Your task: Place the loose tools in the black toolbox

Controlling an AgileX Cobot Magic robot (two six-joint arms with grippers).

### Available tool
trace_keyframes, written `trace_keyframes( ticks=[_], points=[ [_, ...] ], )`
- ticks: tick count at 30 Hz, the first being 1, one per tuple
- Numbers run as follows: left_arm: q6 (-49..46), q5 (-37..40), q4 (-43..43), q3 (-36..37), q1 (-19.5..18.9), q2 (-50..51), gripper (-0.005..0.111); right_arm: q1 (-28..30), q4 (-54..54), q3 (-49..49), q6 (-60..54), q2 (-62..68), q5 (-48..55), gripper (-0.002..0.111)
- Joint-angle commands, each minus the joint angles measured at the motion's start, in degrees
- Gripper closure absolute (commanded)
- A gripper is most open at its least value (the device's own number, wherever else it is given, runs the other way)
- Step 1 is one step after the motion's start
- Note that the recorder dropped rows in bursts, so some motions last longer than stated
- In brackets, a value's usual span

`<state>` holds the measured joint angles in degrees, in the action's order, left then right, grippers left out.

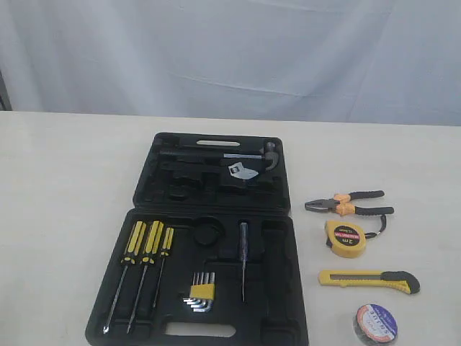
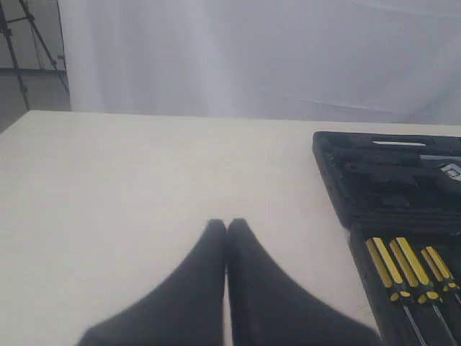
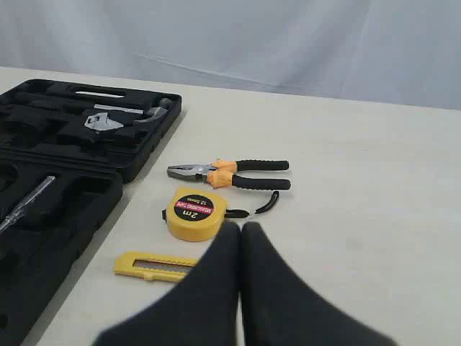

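Black moulded plastic forms the toolbox (image 1: 274,259), which is lying open on the bench (image 1: 65,216) with both halves flat. Four loose tools are lying in a column just beside its right edge: pliers (image 1: 349,204), tape measure (image 1: 344,238), knife (image 1: 369,280) and tape roll (image 1: 375,322), the last sitting at the picture's lower margin. Both grippers are clenched and empty, fingertips touching. The left gripper (image 2: 227,223) is pointing over bare bench beside the toolbox, well apart from the tools. The right gripper (image 3: 240,227) is pointing toward the tape measure and knife.

Likely faults:
- A right gripper descending without first spreading is going to shove the tape measure rather than take it.
- The flat, thin knife is offering little edge and may be skidding away.
- The wrist loop (image 3: 268,203), lying near the pliers' handles, may be dragging them along.
- Any tool going into the toolbox askew risks sitting proud.
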<state>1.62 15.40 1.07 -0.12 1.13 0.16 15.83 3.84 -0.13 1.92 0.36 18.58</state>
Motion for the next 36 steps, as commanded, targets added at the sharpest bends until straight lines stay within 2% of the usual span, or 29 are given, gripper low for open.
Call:
trace_keyframes(
  ticks=[1, 11, 20, 24, 27, 30, 36],
  points=[
    [0.1, 0.0, 0.1, 0.1, 0.1, -0.2, 0.107, -0.1, 0.5, 0.1, 0.0, -0.4, -0.3, 0.109],
    [0.1, 0.0, 0.1, 0.1, 0.1, -0.2, 0.107, -0.1, 0.5, 0.1, 0.0, -0.4, -2.0, 0.109],
    [0.1, 0.0, 0.1, 0.1, 0.1, -0.2, 0.107, -0.1, 0.5, 0.1, 0.2, -0.4, -25.9, 0.109],
    [0.1, 0.0, 0.1, 0.1, 0.1, -0.2, 0.107, -0.1, -1.2, 0.1, 10.9, -0.4, -30.7, 0.109],
    [0.1, 0.0, 0.1, 0.1, 0.1, -0.2, 0.107, -0.1, -3.4, 0.1, 19.3, -0.4, -30.2, 0.109],
    [0.1, 0.0, 0.1, 0.1, 0.1, -0.2, 0.107, -0.1, -3.8, -2.3, 20.0, -0.4, -23.3, 0.109],
    [0.2, 0.0, 0.1, 0.1, 0.1, -0.2, 0.107, -0.1, -4.6, -20.4, 21.3, 1.3, -3.4, 0.109]
  ],
)
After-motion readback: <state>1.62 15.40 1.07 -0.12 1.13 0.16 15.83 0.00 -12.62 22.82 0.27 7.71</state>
